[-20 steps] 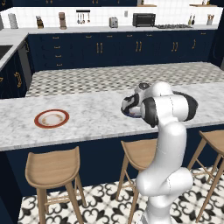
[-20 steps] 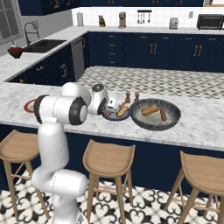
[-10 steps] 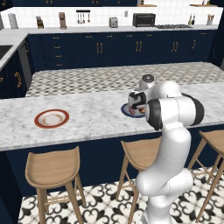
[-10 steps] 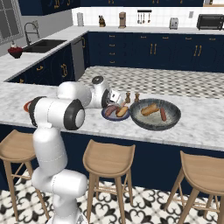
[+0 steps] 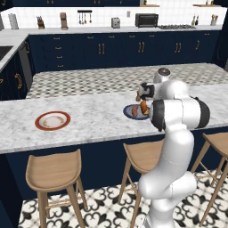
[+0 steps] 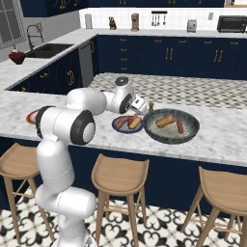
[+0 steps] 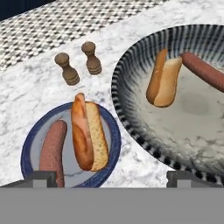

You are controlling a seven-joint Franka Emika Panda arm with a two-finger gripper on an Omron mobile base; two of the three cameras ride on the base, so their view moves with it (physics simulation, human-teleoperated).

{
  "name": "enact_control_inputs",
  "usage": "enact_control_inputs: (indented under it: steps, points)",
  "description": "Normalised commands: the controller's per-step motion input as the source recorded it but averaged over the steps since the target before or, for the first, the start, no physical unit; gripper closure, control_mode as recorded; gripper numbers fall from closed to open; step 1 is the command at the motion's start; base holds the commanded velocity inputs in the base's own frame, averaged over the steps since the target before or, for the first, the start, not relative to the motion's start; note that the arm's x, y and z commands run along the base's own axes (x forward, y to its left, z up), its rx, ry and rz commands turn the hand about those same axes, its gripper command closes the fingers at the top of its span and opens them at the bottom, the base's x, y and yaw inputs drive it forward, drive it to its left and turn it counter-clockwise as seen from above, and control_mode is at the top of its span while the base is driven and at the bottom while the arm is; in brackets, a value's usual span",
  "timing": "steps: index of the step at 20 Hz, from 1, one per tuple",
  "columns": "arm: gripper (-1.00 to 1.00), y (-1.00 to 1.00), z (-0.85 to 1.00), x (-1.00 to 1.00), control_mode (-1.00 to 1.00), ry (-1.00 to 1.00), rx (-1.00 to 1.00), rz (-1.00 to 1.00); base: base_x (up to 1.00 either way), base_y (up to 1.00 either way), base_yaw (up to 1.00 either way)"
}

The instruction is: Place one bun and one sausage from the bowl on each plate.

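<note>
gripper (image 7: 106,177) hung above blue plate (image 7: 33,135) w/ jaws spread wide, empty. bun (image 7: 89,133) & sausage (image 7: 53,148) lay side by side on it, bowl (image 7: 131,118) just beside.

White arm (image 5: 171,147) of smooth, rounded, glossy segments. Dark grey to black rings at the joints, like wide bands between the white shells. Thick bulging base part low near the floor, narrower tube above. Round grey cap on top of one upper joint. Small white hand with dark parts at the end. Two small dark grey, blocky fingertips (image 7: 41,178) in hand view.
</note>
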Motion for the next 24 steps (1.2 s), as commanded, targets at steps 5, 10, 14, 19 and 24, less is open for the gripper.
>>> enact_control_inputs:
  steps: [5, 10, 14, 19, 24]
  points:
    - [-1.0, -0.83, 0.12, 0.0, -1.0, 0.01, 0.16, -0.06, 0.0, 0.0, 0.0]
    - [-1.0, -0.71, -0.08, 0.0, -1.0, 0.0, 0.14, -0.04, 0.0, 0.0, 0.0]
    - [-1.0, -0.52, -0.26, 0.1, -1.0, 0.0, 0.15, 0.0, 0.0, 0.0, 0.0]
    - [-1.0, -0.22, -0.29, 0.31, -1.0, 0.0, 0.16, 0.01, 0.0, 0.0, 0.0]
    - [-1.0, 0.0, 0.0, 0.45, -1.0, 0.0, 0.05, 0.0, 0.0, 0.0, 0.0]
